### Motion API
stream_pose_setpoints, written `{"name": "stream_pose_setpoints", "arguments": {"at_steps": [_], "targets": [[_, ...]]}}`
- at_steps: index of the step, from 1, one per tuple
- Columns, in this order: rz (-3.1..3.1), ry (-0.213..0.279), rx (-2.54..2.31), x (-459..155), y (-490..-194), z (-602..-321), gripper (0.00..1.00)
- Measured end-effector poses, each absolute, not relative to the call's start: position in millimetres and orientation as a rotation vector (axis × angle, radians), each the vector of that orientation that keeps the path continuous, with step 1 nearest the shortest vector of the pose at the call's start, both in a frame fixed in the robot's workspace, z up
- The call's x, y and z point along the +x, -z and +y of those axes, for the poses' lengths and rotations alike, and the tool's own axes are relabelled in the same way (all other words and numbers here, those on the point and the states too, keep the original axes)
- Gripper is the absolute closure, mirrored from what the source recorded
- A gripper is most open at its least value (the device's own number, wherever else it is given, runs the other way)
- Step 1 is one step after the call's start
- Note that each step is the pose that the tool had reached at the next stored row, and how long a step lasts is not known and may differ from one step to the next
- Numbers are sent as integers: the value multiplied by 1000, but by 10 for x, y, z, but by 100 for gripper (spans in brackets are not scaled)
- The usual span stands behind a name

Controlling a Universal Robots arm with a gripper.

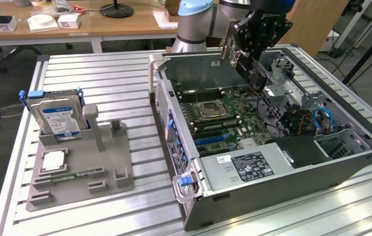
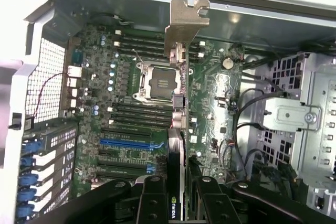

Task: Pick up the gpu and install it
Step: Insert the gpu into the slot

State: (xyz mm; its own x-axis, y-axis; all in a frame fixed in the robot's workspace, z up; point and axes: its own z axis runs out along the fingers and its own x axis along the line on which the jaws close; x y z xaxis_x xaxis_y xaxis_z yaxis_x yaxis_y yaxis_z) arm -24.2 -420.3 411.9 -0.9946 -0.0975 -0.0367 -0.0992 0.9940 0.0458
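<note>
Gripping the gpu point(image 2: 178, 106), claw point(image 2: 176, 200) hangs over motherboard point(image 2: 212, 90), near the drive cage point(image 2: 310, 103).

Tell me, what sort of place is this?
Most likely a robotics lab or workshop in an office-like room: a robot arm holds a gpu above an open computer case on a slotted metal table, and wooden desks stand behind.

Silver arm point(image 1: 196, 35), pale-blue joint cap point(image 1: 196, 7); black gripper point(image 2: 176, 198), seemingly screw-studded links point(image 2: 105, 203).
</note>
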Motion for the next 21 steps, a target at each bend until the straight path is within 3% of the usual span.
{"name": "stream_pose_setpoints", "arguments": {"at_steps": [21], "targets": [[3081, -78, -423, -242, -4108, -4203, 74]]}}
